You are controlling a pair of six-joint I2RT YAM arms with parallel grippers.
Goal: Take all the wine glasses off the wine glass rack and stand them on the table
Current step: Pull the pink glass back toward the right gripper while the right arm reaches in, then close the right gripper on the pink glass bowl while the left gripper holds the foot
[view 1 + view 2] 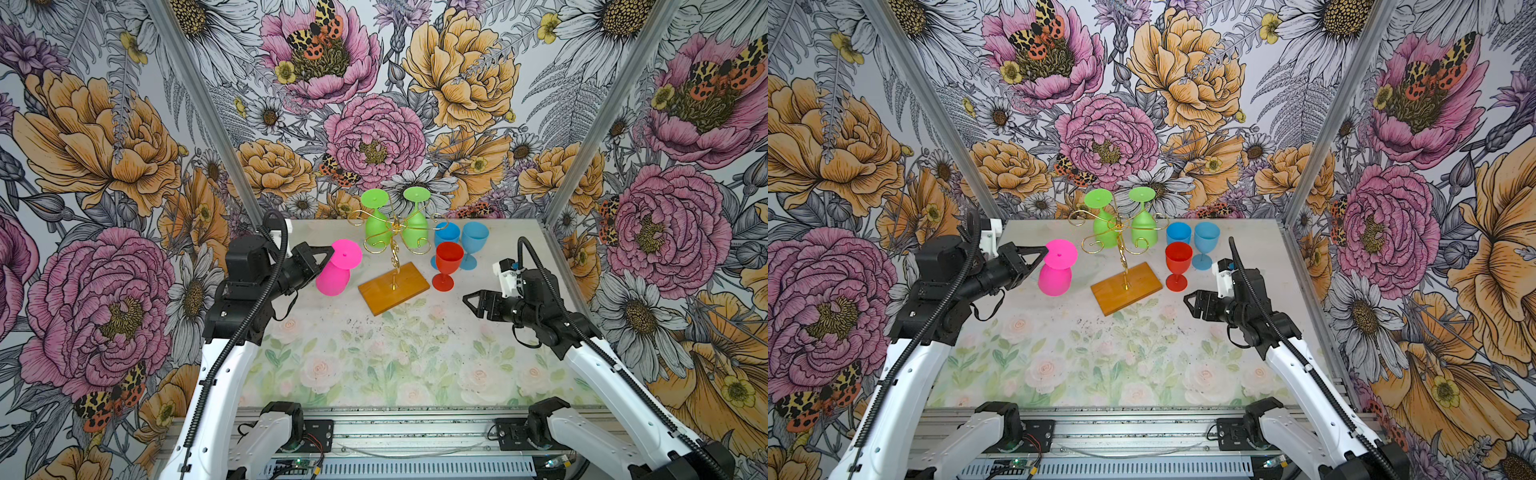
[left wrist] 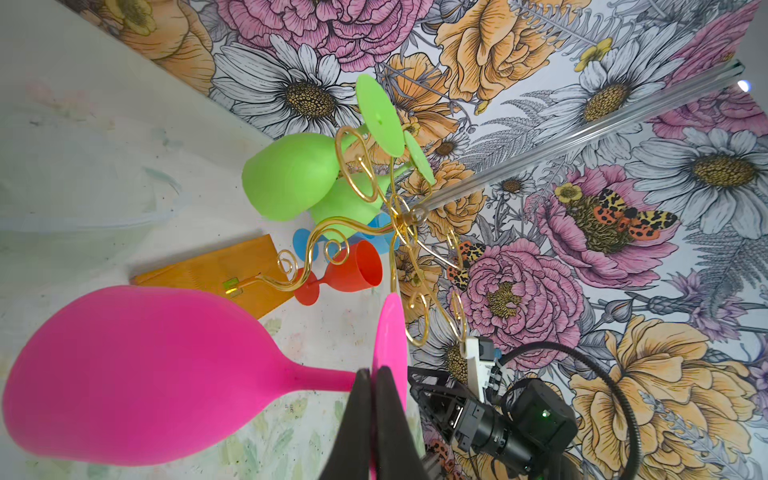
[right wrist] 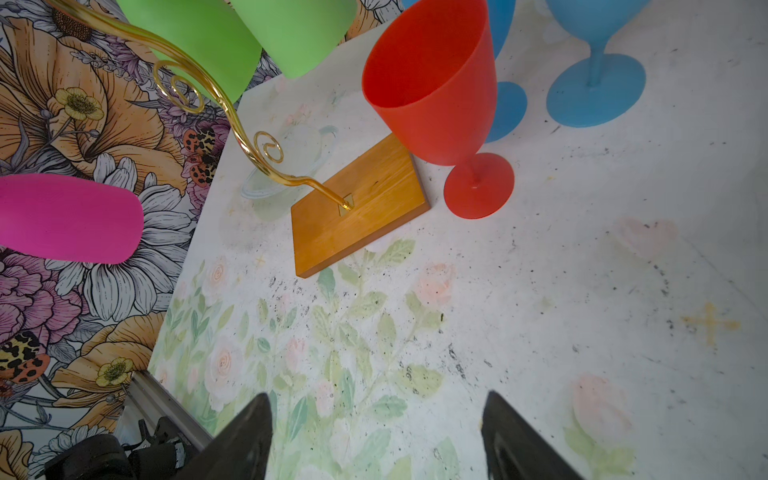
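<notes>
Left claw (image 2: 371, 376) clenches the pink glass (image 2: 145, 374) by its stem, foot up as on the rack (image 1: 392, 291) yet clear of it, toward the counter's (image 1: 374, 353) left edge; right claw (image 1: 468, 302) hovers released.

Table (image 1: 374, 353) bears rack (image 1: 393, 288), red glass (image 1: 449, 257) and two blue glasses (image 1: 473, 239).

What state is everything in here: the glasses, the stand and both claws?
Pink wine glass: upside down, gripped at its stem, beside the rack.
Green glasses: hanging upside down on the rack.
Red glass: upright on the table.
Blue glasses: both upright.
Wine glass rack: standing.
Left gripper: shut on the pink wine glass.
Right gripper: open, empty.
</notes>
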